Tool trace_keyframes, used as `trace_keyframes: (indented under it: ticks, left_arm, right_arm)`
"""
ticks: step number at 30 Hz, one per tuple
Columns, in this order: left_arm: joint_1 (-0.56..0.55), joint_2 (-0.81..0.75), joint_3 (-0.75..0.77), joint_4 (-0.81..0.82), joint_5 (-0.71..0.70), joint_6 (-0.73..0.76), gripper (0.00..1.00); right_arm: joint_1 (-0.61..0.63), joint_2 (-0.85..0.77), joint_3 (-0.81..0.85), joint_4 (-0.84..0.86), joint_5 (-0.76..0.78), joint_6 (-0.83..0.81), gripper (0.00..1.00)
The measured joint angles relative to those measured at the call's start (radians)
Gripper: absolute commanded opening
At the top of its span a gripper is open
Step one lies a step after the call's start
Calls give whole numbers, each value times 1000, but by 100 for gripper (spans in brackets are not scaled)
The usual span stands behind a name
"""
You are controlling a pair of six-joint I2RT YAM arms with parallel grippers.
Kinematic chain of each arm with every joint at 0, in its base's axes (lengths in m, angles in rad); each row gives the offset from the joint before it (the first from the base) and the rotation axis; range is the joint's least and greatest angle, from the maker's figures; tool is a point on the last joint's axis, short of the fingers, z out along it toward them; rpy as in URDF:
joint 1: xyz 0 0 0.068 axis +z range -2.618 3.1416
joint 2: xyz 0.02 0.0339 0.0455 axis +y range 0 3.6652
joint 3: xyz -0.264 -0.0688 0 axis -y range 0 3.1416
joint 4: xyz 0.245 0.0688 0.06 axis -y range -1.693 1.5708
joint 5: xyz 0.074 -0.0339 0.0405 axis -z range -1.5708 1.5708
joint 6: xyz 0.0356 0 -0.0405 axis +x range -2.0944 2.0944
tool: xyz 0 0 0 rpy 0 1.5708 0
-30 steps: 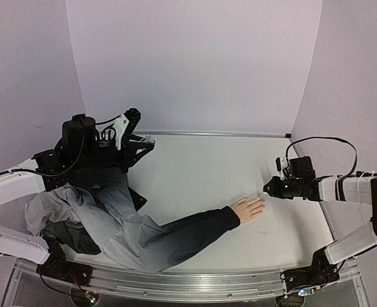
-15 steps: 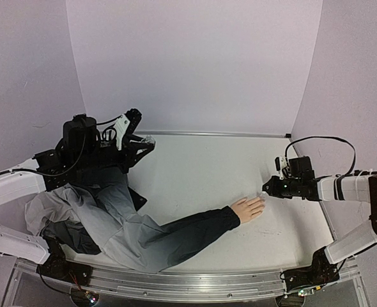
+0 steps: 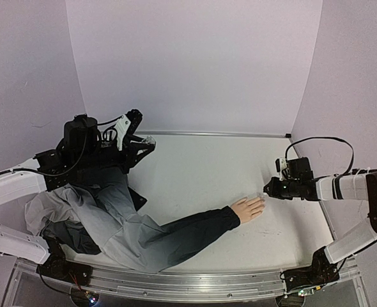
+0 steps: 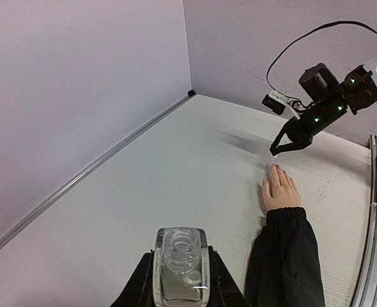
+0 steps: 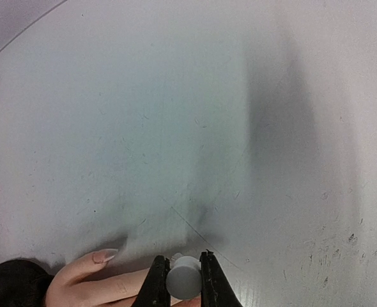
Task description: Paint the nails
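The pale mannequin hand lies flat on the table at the end of a dark sleeve. One nail shows on the finger at the lower left of the right wrist view. My right gripper hovers at the fingertips, shut on a round grey-white cap; whatever hangs below the cap is hidden. In its own view the right gripper stands just above the fingers. My left gripper is far back left, shut on a small clear bottle. The hand also shows in the left wrist view.
A grey and dark jacket is heaped over the left of the table, under the left arm. Purple walls close the back and sides. A metal rail runs along the near edge.
The right gripper has shifted only a hair near the fingertips. The left arm and the hand have not moved.
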Motion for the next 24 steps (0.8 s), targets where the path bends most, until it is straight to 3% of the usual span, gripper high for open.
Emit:
trace_keyframes:
  ticks: [14,24]
  left_arm:
    - [0,0,0,0,0,6,0]
    - [0,-2,0,0,0,6,0]
  right_arm:
    - [0,13,1,4,119,38,0]
    - [0,-66,1,-22,14,21,0]
